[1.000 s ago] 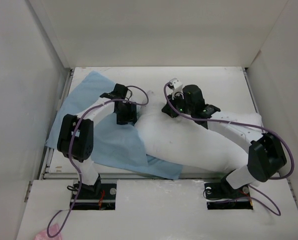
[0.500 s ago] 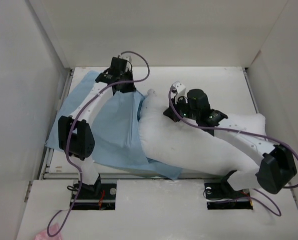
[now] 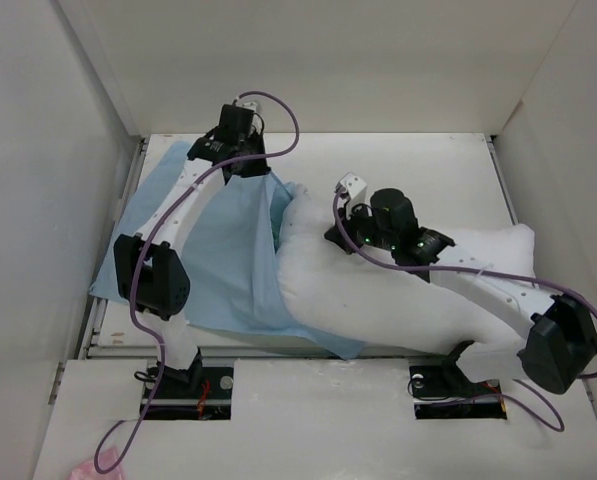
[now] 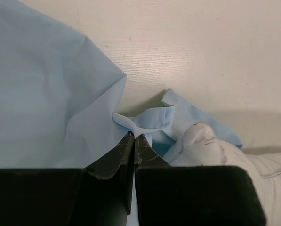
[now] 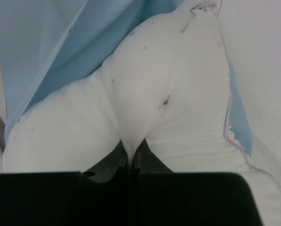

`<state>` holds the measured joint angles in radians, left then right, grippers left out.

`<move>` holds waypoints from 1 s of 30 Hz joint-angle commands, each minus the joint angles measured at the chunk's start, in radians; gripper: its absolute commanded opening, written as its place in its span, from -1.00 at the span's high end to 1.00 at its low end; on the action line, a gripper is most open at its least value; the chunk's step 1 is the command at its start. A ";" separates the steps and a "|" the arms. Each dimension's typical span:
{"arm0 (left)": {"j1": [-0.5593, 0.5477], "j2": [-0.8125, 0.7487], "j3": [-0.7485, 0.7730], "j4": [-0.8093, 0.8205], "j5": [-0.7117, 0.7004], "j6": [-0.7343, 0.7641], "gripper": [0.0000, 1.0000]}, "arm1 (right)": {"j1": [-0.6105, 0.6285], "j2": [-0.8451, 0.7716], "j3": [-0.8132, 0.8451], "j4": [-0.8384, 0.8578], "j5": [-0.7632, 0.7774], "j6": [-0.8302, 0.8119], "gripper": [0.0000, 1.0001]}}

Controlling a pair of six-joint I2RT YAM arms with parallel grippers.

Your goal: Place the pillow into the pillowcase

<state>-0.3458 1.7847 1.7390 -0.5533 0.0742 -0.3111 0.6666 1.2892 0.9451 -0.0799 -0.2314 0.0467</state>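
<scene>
The light-blue pillowcase [image 3: 228,250] lies spread over the left half of the table. My left gripper [image 3: 243,172] is at the far back left, shut on a fold of the pillowcase's edge [image 4: 126,123], with its tips [image 4: 134,136] pressed together on the cloth. The white pillow [image 3: 378,300] lies across the middle and right. Its left end sits between blue layers, and one pointed corner [image 4: 201,136] pokes out beside the held edge. My right gripper [image 3: 336,232] is over the pillow's left part, shut on a pinch of pillow fabric [image 5: 132,149]. The pillowcase [image 5: 41,37] drapes just beyond.
White enclosure walls stand close on the left, back and right. A metal rail [image 3: 96,335] runs along the table's left edge. Purple cables loop over both arms. A pink scrap [image 3: 88,468] lies at the near left, off the table.
My left gripper went from the pillow's left end to the far back left, shut, and drew the pillowcase's top layer back with it. The right arm moved slightly nearer.
</scene>
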 commanded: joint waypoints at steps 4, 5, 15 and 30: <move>-0.007 0.092 0.218 0.012 -0.042 -0.005 1.00 | 0.130 -0.004 0.070 -0.014 -0.123 -0.068 1.00; -0.007 0.111 0.246 0.012 -0.042 -0.005 1.00 | 0.143 -0.022 0.060 -0.003 -0.123 -0.068 1.00; -0.081 0.056 0.311 0.016 -0.005 0.015 1.00 | 0.168 0.132 0.098 0.094 -0.123 -0.100 1.00; -0.185 -0.182 -0.005 0.075 0.100 -0.003 1.00 | -0.171 0.464 0.113 0.926 -0.147 0.537 1.00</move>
<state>-0.5217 1.6791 1.7924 -0.5915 0.0902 -0.2848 0.5838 1.7252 1.0702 0.5316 -0.3367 0.3233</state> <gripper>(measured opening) 0.007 0.068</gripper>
